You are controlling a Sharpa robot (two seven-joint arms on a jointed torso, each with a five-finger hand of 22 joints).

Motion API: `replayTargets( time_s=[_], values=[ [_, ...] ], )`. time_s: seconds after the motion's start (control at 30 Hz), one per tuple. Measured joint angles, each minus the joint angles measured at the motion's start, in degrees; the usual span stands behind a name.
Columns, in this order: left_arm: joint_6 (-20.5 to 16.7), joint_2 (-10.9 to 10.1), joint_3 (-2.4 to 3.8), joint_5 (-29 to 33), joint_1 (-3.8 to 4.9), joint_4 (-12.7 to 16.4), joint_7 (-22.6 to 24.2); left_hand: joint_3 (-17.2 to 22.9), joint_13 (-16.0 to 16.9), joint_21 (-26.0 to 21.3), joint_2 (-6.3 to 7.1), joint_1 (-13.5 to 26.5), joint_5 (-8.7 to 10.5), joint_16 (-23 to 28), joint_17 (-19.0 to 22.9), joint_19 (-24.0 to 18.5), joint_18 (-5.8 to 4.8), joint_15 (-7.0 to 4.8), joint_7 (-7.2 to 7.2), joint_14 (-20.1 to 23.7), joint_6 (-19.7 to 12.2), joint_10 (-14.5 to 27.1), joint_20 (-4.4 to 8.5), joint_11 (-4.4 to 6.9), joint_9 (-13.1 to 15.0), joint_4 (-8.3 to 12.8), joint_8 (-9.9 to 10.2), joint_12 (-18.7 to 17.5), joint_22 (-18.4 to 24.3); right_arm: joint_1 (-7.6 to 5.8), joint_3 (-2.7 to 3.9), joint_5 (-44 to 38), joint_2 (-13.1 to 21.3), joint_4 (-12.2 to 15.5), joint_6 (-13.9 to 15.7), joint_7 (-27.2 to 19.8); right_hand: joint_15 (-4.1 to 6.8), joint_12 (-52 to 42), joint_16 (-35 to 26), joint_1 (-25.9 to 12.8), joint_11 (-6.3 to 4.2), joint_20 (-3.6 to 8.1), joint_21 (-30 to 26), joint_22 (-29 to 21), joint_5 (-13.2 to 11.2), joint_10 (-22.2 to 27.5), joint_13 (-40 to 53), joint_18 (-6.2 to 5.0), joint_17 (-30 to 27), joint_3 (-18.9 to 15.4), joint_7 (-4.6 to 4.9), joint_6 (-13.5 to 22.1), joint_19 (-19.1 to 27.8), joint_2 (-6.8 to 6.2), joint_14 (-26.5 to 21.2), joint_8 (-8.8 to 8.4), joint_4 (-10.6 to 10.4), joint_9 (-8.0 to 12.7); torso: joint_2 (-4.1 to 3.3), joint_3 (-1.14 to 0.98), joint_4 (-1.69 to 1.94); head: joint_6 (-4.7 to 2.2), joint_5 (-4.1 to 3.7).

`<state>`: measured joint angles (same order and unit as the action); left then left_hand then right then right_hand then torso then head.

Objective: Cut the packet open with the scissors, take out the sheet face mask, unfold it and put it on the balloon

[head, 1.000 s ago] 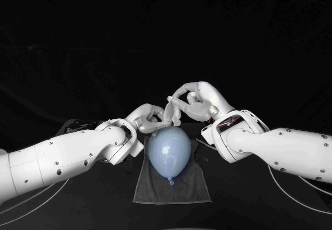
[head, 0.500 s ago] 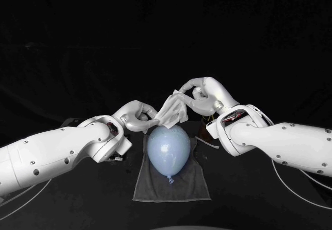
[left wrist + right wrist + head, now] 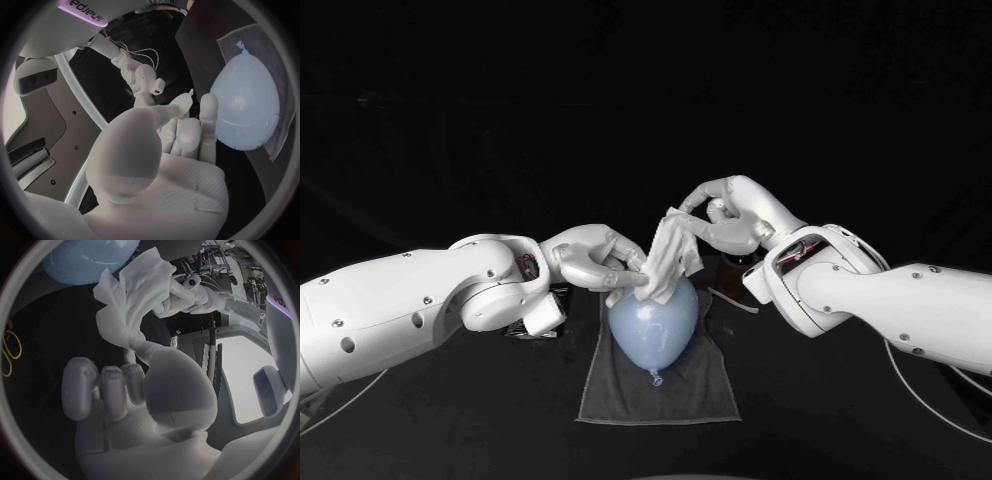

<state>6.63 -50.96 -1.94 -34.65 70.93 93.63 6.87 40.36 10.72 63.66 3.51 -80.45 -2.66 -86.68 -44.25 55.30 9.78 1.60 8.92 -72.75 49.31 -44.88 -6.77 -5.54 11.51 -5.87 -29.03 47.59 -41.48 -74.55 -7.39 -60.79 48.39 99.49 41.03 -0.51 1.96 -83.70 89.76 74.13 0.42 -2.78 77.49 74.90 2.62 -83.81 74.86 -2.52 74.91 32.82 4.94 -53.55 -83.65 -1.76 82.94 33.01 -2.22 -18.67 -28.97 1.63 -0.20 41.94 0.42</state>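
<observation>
Since the earlier frames the left hand (image 3: 600, 262) came in towards the balloon and rose, the right hand (image 3: 727, 214) dropped lower, and the sheet that had been pulled partly wide between them sagged back into a bunch. The white crumpled sheet face mask (image 3: 671, 250) hung between the two hands, its lower end above the far tip of the pale blue oval rubber balloon (image 3: 653, 318). The balloon lay lengthwise, knot towards the robot, on a grey fabric cloth (image 3: 661, 395) on the black table (image 3: 862, 430). The right hand pinched the mask's upper corner, seen plainly in the right wrist view (image 3: 134, 295). The left hand's curled fingers gripped the lower side, above the balloon. Judged mid-unfolding, mask not yet laid on. Risks: the wet layers looked stuck together, so pulling apart could tear the sheet or slip a pinch and drop it in a heap. The balloon was loose and light, so a nudge from the left hand could roll it off the cloth. Laying it bunched would leave it folded and off-centre.
</observation>
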Motion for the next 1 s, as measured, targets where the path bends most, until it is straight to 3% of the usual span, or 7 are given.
replayTargets(
  time_s=[0.23,0.33,0.47,0.6,0.8,1.0],
  values=[
    [8.4,-0.5,-0.04,6.1,0.21,-0.4,-0.1,0.1,-1.6,-2.5,-0.60,0.4,0.00,1.1,3.9,-1.2,-0.03,0.37,0.49,1.8,-0.5,-0.4,-0.49,-0.37,0.4,0.1,1.5,-3.0,2.9,0.02,-0.26,0.0,1.7,2.1,-4.0,1.9,0.00,0.0,0.0,0.0,0.00,0.00,0.0,0.0,-0.1,0.0,0.0,0.00,0.0,0.0,0.00,0.0,0.0,0.00,0.0,0.01,0.0,0.0,-0.02,0.00,0.04,-0.08,0.16],
    [10.3,-0.5,-0.16,8.4,0.24,-0.8,-0.4,1.4,-3.8,-3.4,-1.18,0.9,0.02,1.6,4.4,-1.1,-0.03,0.57,0.81,2.0,-0.8,-3.2,-0.52,-0.74,0.6,0.3,2.8,-7.2,3.6,0.10,-0.38,0.0,1.6,2.1,-5.3,2.6,0.00,0.1,-0.2,0.0,0.00,-0.01,0.0,0.0,-0.2,0.0,0.0,0.00,0.0,0.0,0.00,0.0,0.0,0.00,0.0,0.00,0.0,0.0,-0.02,-0.01,0.04,0.03,0.17],
    [12.3,-0.5,-0.80,11.9,0.24,-1.5,-1.3,3.1,-6.2,-3.9,-1.80,1.5,0.02,1.9,4.2,-0.6,-0.05,1.05,1.83,1.5,-1.9,-5.1,-1.06,-1.44,0.7,-0.3,4.3,-12.4,4.2,0.39,-0.58,0.2,0.8,0.3,-6.7,3.5,0.00,0.1,0.0,0.0,0.01,-0.09,-0.2,0.0,-0.2,0.0,0.0,0.00,0.0,0.0,-0.01,0.0,0.1,0.00,0.0,-0.03,0.0,0.0,-0.02,0.04,0.06,0.34,0.17],
    [13.4,-0.5,-1.27,14.5,0.04,-2.4,-2.2,4.0,-7.1,-4.3,-2.39,2.3,0.02,1.9,4.0,-0.1,-0.06,1.39,2.25,1.2,-2.5,-6.2,-1.54,-2.06,0.9,-1.3,5.0,-15.8,4.7,0.62,-0.70,0.5,-0.4,-2.3,-7.5,3.9,0.00,0.1,0.0,0.0,0.01,-0.10,-0.4,0.0,0.0,0.0,0.0,0.00,0.0,0.0,0.00,0.0,0.1,0.00,0.0,-0.05,0.0,0.0,-0.08,0.07,0.10,0.69,0.20],
    [13.1,0.2,-1.79,17.2,-0.70,-3.9,-3.6,4.6,-7.1,-4.7,-2.67,3.6,0.02,1.9,2.4,1.4,-0.08,1.47,2.27,0.0,-2.5,-8.6,-1.55,-1.93,1.7,-2.4,5.3,-19.1,5.0,1.32,-0.84,1.4,-2.4,-5.7,-8.0,4.2,0.00,0.1,0.0,0.0,0.01,-0.10,-0.4,0.0,0.0,0.0,0.0,0.00,0.0,0.0,0.00,0.0,0.1,0.00,0.0,-0.21,0.0,0.0,-0.25,0.18,0.18,1.74,0.05],
    [11.0,1.7,-2.02,19.0,-1.58,-5.6,-5.5,3.4,-7.1,-4.7,-1.83,5.8,0.00,2.1,1.7,2.6,-0.09,1.56,2.87,-0.9,-1.8,-10.1,-1.60,-2.10,2.4,-4.0,5.3,-21.1,4.4,1.78,-0.89,2.4,-4.4,-8.8,-8.1,4.2,0.00,0.2,0.0,0.0,0.10,-0.10,-0.7,0.0,0.0,0.1,0.0,0.01,0.0,0.0,0.01,0.0,0.1,0.00,0.0,-0.22,0.0,0.0,-0.28,0.25,0.21,3.11,-0.12]
  ],
)
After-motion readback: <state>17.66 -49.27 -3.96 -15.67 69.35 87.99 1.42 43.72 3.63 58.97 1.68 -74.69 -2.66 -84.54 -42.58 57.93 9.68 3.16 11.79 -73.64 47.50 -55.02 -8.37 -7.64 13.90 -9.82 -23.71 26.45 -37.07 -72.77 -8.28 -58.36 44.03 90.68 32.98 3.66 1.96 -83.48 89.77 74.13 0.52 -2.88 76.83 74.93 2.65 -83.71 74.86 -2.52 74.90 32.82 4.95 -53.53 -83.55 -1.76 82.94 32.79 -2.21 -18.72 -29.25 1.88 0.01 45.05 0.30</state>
